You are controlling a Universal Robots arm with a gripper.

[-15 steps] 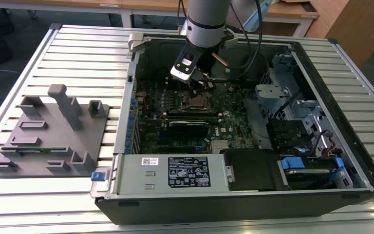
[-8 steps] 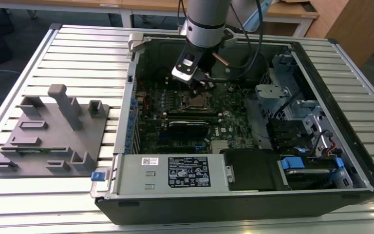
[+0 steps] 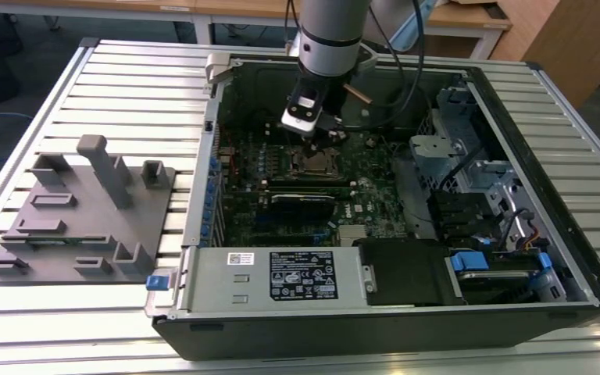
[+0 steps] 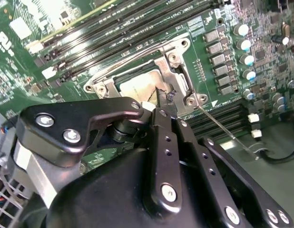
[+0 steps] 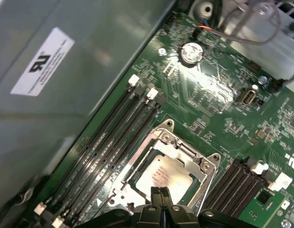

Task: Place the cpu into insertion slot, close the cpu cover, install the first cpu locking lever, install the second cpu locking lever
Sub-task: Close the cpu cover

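My jaws over a chip (image 5: 163, 176) seated in its socket (image 3: 312, 162).
My jaws are closed, tips together, just above the socket's edge; the metal cover (image 5: 204, 167) lies flat around the chip.

Open computer case (image 3: 383, 337) lying on slatted metal table (image 3: 123, 78). Green motherboard (image 3: 378, 183) inside. Power supply box (image 3: 279, 275) (white label) against one case wall. Grey moulded fixture (image 3: 81, 226) beside case, on the exterior view's left. On the board: black memory slots (image 5: 109, 147), coin battery (image 5: 189, 52), row of capacitors (image 4: 243, 45).
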